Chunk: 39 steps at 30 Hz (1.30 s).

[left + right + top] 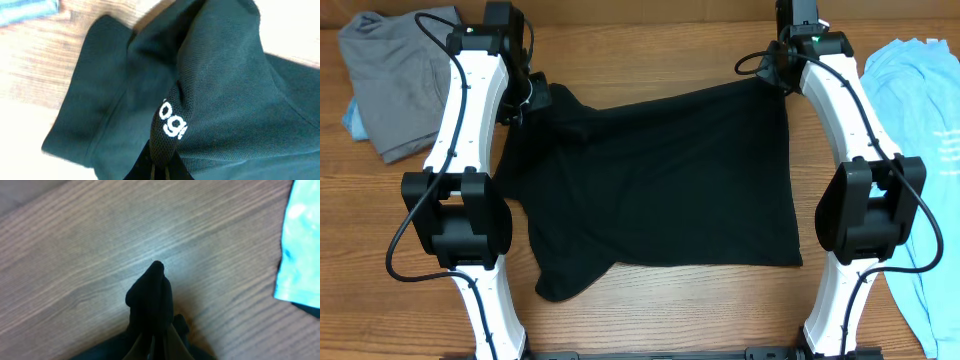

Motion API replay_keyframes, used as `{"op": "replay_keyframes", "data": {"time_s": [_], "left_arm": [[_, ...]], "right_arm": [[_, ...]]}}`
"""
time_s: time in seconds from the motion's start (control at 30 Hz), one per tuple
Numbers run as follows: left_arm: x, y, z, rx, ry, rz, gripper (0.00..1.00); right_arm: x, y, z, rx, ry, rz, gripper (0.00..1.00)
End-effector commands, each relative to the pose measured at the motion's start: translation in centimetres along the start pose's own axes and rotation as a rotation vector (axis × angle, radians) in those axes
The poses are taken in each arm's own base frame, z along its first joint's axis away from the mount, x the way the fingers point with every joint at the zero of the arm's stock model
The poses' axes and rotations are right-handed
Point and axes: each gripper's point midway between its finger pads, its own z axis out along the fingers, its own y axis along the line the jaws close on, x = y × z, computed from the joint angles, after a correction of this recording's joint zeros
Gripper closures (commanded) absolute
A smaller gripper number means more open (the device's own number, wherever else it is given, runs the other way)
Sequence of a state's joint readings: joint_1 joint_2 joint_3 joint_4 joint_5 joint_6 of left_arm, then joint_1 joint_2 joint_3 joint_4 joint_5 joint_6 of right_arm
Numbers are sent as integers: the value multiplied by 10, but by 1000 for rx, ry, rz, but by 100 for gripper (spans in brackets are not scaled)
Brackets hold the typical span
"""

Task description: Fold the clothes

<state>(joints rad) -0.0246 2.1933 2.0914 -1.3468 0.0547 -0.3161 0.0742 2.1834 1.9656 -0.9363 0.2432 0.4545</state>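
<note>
Overhead cam: black shirt (650, 180) sits mid-table (650, 325), mostly flat. Long axis runs left-right across the table, straight hem side twd the right edge, sleeve/logo end twd the left edge. Both arms reach to its far edge, one per far corner.

Left wrist cam: left gripper (159, 169) is clamped tight on a pinched ridge of the black shirt, w/ the white logo (172, 120) just above the fingertips. Right wrist cam: right gripper (154, 347) is closed tight too, w/ a small nub of black cloth poking past the tips and bare wood around it.

Key relation: far edge is strung btwn the two grips, and the rest of the shirt lies from the grippers twd the near edge of the table. So imo the next move is to carry the far edge twd the near edge, both arms together, fold line parallel to the long axis. Neither arm is nearer, each has its own corner. Left end looks slack and the near-left sleeve is crumpled, so the fold could come out skewed.

Other clothes: grey garment (390, 85) at the far-left corner, light blue T-shirt (930, 130) along the right edge, both clear of the black shirt.

Hard to see:
- Overhead hides both sets of fingertips under the wrists.
- Left wrist pic is blurry, can't tell how many layers are pinched.
- Collar not visible.
- Blue tee is cut off by the frame.
- A bit of blue cloth sticks out from under the grey garment, can't tell what it is.
</note>
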Motion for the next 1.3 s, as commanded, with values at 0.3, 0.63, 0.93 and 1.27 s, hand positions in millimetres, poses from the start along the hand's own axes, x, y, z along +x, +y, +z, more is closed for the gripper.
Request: {"op": "replay_keyframes", "data": {"time_s": [0.3,0.63,0.93,1.27], "left_arm": [[57,45,-43,-218,147,-57,96],[87,30,-32,-238,250,1,96],[105,64,-4,-398,312,-56,96],[98,57,1,-368,280,-48,50]], "right_arm": [[3,-29,-39,63,45,152,96],[26,-26,-52,23,159,148,96],[48,-39,-57,81,245,139,96],[78,-37,-66,105,350,109,40]]}}
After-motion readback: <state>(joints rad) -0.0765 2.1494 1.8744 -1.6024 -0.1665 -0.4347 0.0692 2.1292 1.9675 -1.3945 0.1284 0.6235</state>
